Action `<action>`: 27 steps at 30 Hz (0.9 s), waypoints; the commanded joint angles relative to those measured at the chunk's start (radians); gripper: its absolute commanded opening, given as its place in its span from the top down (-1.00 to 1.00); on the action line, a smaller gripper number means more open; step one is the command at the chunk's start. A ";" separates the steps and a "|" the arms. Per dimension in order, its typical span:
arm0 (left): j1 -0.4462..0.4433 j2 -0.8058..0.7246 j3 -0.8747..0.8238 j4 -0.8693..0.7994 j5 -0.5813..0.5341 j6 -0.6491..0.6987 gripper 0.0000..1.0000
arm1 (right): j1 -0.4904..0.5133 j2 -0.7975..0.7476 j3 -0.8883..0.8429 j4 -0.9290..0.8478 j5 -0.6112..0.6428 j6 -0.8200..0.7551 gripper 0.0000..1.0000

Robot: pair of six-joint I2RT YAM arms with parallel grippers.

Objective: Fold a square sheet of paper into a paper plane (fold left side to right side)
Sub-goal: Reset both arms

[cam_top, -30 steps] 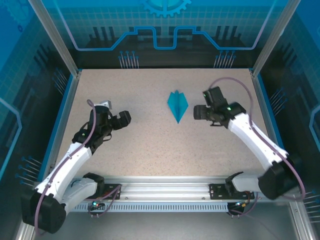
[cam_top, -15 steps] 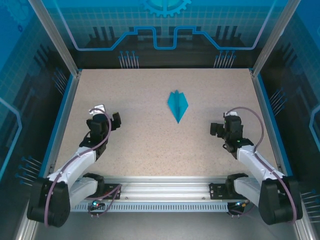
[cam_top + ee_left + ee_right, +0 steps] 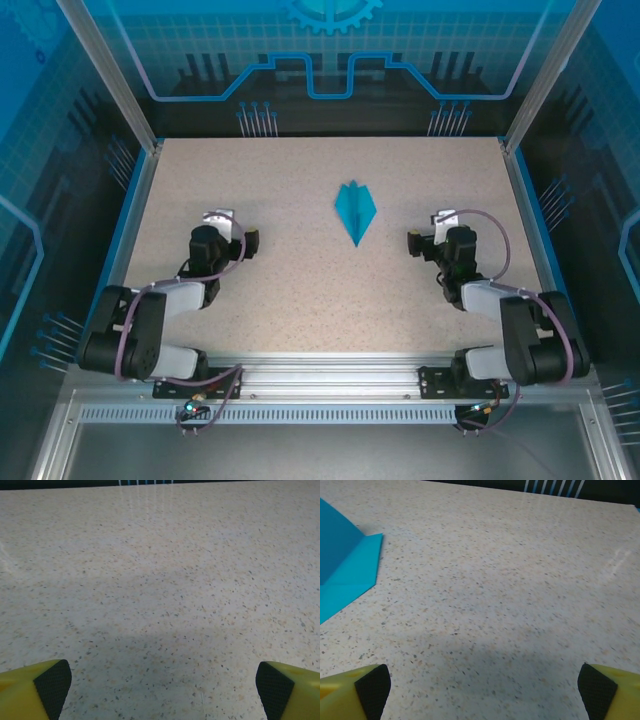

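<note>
Lying flat on the table point(image 3: 300, 280), the plane point(image 3: 355, 210) is seen centred, tip toward the near edge | left gripper point(image 3: 235, 228): spread wide, nothing held, well apart from it | right gripper point(image 3: 425, 229): spread wide, nothing held, nearer its right side

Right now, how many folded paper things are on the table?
1. The paper plane lies flat on the table, roughly centred left to right, its pointed end toward the near edge. Nothing looks hidden.
</note>
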 commanded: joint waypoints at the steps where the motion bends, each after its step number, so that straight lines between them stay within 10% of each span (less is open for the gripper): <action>1: 0.045 0.017 -0.017 0.123 0.144 0.021 -0.97 | -0.016 0.079 0.022 0.152 -0.069 -0.037 -1.00; 27: 0.101 0.119 0.045 0.105 0.096 -0.065 -0.97 | -0.043 0.130 0.072 0.102 -0.101 -0.016 -1.00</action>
